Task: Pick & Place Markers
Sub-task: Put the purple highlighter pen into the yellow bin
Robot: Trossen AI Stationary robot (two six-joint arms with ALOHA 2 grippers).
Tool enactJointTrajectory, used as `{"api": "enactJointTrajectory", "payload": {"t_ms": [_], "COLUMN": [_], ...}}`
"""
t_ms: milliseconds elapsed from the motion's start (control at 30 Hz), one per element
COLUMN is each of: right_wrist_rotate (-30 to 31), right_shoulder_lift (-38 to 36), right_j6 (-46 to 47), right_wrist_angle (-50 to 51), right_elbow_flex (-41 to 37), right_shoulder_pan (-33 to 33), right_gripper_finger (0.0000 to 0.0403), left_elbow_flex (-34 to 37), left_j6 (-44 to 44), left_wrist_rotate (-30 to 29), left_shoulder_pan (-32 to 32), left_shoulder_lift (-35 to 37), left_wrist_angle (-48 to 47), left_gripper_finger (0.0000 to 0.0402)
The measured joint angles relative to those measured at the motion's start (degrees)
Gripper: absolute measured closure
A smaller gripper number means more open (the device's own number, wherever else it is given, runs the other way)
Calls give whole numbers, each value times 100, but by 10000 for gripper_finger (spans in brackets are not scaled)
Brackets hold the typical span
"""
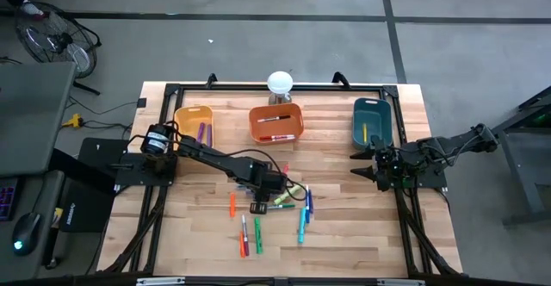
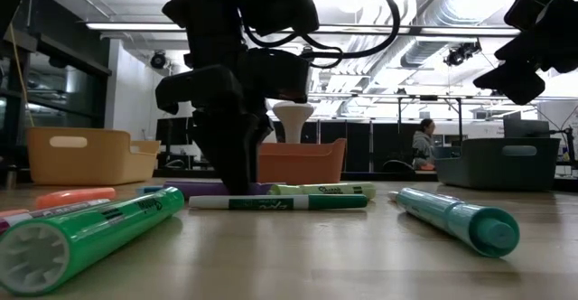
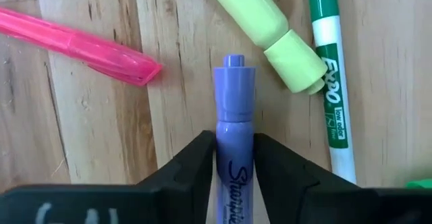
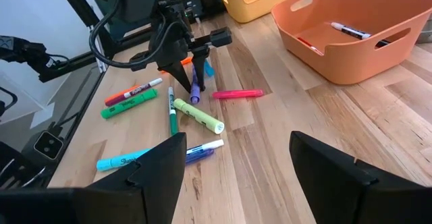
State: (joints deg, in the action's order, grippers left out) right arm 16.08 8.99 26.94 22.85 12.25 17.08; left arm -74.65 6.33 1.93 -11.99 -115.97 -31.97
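Note:
My left gripper [image 1: 267, 187] stands over the loose markers at mid-table, pointing steeply down, closing on a purple marker [image 3: 234, 109] that lies flat on the wood. Beside it lie a pink marker [image 3: 81, 42], a yellow highlighter [image 3: 266, 35] and a green-and-white marker [image 3: 331, 75]. More markers [image 1: 258, 230] are scattered nearer the front edge. My right gripper [image 1: 362, 165] hangs open above the table's right side, with nothing between its fingers. My left gripper is about to pinch the purple marker's barrel [image 3: 234, 158], just behind its cap, between the two fingers [image 3: 196, 163]. The fingers come from above, one on each long side of the marker. The marker lies flat on the table.
Three bins stand along the far edge: yellow [image 1: 194, 122], orange [image 1: 276, 122] with markers inside, and teal [image 1: 372, 120]. A white round object [image 1: 280, 83] stands behind the orange bin. Bare wood lies at the table's front left and right.

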Motion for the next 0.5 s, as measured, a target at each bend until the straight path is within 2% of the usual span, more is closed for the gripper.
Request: {"api": "enactJointTrajectory", "payload": {"t_ms": [100,200,500], "right_wrist_rotate": [0,0,0], "right_shoulder_lift": [0,0,-2], "right_j6": [0,0,0], "right_wrist_angle": [0,0,-1], "right_elbow_flex": [0,0,0], "right_shoulder_pan": [0,0,0], "right_gripper_finger": [151,150,150], "left_elbow_flex": [4,4,-2], "left_j6": [-2,-3,10], "left_wrist_rotate": [65,198,284], "left_shoulder_pan": [2,6,-16], "left_shoulder_lift": [-4,-6,-87], "left_wrist_angle": [-13,-19,-68], "left_gripper_finger": [306,345,348]}}
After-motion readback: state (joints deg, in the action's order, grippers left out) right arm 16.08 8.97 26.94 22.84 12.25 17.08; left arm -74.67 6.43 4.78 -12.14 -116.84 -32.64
